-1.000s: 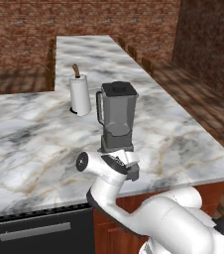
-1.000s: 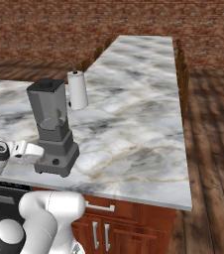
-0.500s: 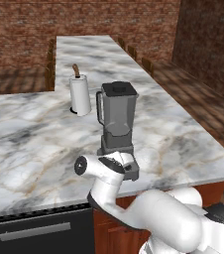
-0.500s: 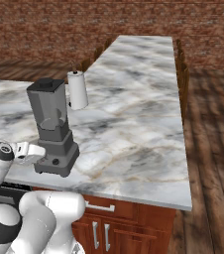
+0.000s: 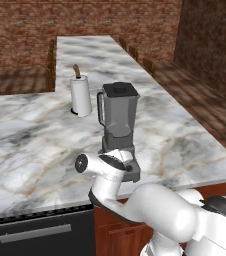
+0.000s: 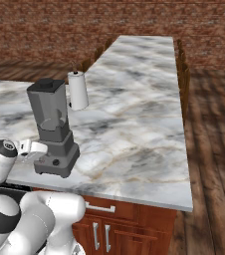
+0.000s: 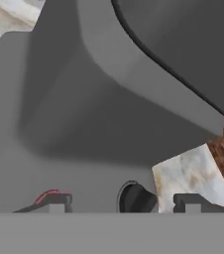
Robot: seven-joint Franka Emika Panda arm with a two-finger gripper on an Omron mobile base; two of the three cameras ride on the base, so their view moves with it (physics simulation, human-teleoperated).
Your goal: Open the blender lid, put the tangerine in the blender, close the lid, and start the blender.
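The desk (image 5: pixel 30 130) carries the blender (image 5: pixel 118 125) near its front edge, lid (image 5: pixel 119 90) on. I judge I'm at the last step, starting it. My pincer (image 7: pixel 119 201) sits at the base, tips straddling the knob (image 7: pixel 134 197), red button (image 7: pixel 49 195) beside; clenched or released, I cannot tell. Next: move to the red button and press it.

The tall grey blender with its tapered square jar (image 5: pixel 118 120) stands on a boxy darker grey base, topped by a square dark grey-black blender lid (image 5: pixel 119 90). A small red button (image 7: pixel 50 194) and a black knob (image 7: pixel 135 198) mark the base front. The desk (image 6: pixel 134 94) is white marble veined grey and tan. The white paper-towel roll (image 5: pixel 80 96) has a brown spindle. Red-brown brick walls (image 5: pixel 75 17) stand behind.
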